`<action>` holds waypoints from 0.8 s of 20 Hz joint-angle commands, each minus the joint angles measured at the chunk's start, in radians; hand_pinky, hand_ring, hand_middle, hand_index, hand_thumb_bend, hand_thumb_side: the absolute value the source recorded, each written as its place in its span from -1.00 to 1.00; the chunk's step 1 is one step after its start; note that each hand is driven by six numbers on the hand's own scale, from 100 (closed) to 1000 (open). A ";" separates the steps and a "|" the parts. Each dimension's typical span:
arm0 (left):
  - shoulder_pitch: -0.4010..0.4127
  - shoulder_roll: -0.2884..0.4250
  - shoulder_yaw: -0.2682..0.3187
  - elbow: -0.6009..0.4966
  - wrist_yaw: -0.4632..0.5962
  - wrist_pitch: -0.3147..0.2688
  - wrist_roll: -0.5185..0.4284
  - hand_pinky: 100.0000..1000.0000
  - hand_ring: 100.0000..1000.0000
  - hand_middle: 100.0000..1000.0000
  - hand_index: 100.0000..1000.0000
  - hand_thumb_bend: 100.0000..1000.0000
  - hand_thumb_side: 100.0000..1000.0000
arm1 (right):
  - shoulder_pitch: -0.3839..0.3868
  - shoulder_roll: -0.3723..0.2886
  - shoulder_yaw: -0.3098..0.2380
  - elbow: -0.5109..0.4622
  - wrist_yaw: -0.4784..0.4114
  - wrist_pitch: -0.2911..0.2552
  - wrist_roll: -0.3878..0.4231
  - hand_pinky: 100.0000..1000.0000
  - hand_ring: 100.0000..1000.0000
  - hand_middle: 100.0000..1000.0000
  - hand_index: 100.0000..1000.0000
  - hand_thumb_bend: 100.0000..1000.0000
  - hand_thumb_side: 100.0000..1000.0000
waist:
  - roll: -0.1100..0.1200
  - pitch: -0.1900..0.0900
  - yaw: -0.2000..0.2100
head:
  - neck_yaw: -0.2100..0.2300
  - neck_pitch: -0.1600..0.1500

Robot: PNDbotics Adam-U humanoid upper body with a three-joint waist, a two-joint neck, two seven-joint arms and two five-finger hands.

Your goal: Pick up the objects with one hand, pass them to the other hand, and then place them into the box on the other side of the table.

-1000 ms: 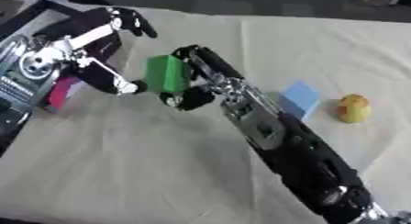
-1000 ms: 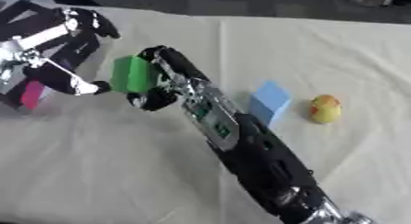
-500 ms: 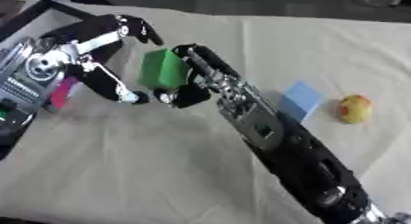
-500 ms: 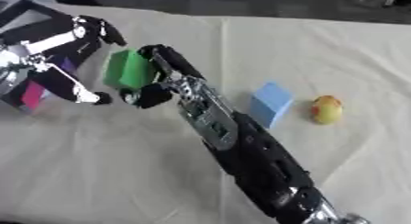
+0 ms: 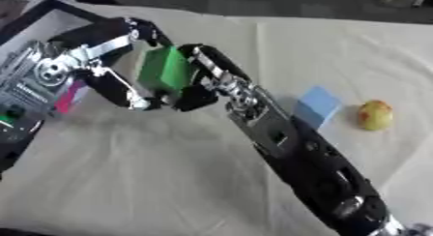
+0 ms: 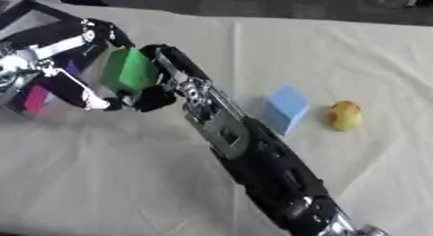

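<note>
Step in hand: the handover. The green block sits in the air between the right hand and the left hand, above the left part of the tabletop.
Right hand: fingers curled round the block's right side, clamped on it.
Left hand: fingers spread apart round the block's left side, one over its top and one under it; whether they touch it I cannot tell, and I judge they have not closed on it.
Doing it well: the left fingers should close on the free left faces before the right fingers let go; letting go first risks a drop. The right hand should then back off along its own arm, not sideways across the block.
Box: the black-rimmed box lies just behind the left hand at the tabletop's left edge, with a pink thing inside it.
Open room: the way to the box is short, but its near rim must be cleared.
Other things: a blue block and a yellow-red fruit lie well apart to the right, the block right beside the right forearm, only the fruit clear of both arms.
</note>
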 commanded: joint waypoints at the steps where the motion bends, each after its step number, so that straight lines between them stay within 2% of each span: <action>1: -0.017 0.009 0.006 -0.005 0.002 0.014 0.028 0.80 0.58 0.45 0.57 -0.26 -1.00 | -0.019 0.012 0.004 -0.035 -0.007 0.002 0.001 -0.02 -0.01 -0.11 -0.17 -1.00 -0.88 | 0.007 -0.038 0.000 | 0.004 -0.002; 3: -0.017 0.011 0.004 -0.008 0.008 0.019 0.033 0.79 0.57 0.42 0.55 -0.35 -1.00 | -0.018 0.012 0.005 -0.034 -0.005 0.003 0.003 -0.02 -0.01 -0.11 -0.17 -1.00 -0.91 | 0.007 -0.037 0.000 | 0.004 -0.002; 11: -0.017 0.021 -0.001 -0.023 0.011 0.015 -0.005 0.79 0.56 0.41 0.54 -0.35 -1.00 | -0.022 0.012 0.009 -0.018 0.020 0.002 0.018 -0.02 -0.01 -0.11 -0.17 -1.00 -0.98 | 0.007 -0.035 0.003 | 0.006 -0.002; 16: -0.018 0.015 0.000 -0.025 0.022 0.028 -0.001 0.77 0.52 0.32 0.45 -0.55 -1.00 | -0.023 0.018 0.010 -0.019 0.022 -0.004 0.027 -0.03 -0.02 -0.11 -0.18 -1.00 -0.97 | 0.005 -0.034 0.002 | 0.006 -0.002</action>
